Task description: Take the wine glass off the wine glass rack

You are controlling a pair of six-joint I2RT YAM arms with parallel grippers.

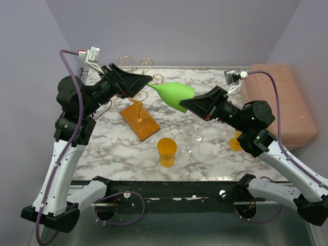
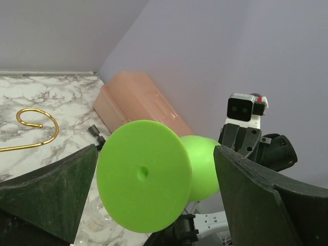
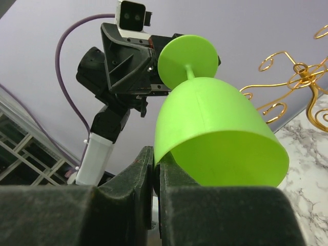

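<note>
Wine glass [image 1: 175, 95]: green, in air above worktop [image 1: 110, 148], lying nearly level. Long axis runs left-right, with foot toward left arm and bowl mouth toward right arm. Appears clear of wine glass rack [image 1: 140, 123]; gold scrolls sit just behind foot.

Right fingers [image 3: 134, 177]: clenched on bowl rim, bearing glass.

Left fingers [image 2: 56, 189]: spread wide either side of foot disc, seemingly no contact.

Judgement: right arm has glass; drawing it rightward along axis would take foot away from scrolls.

Blk joints [image 1: 69, 92], white links [image 1: 59, 174], purple cables [image 1: 259, 72], silver wrist cams [image 1: 92, 54]; L hand [image 1: 145, 80], R hand [image 1: 183, 105] blk.
</note>
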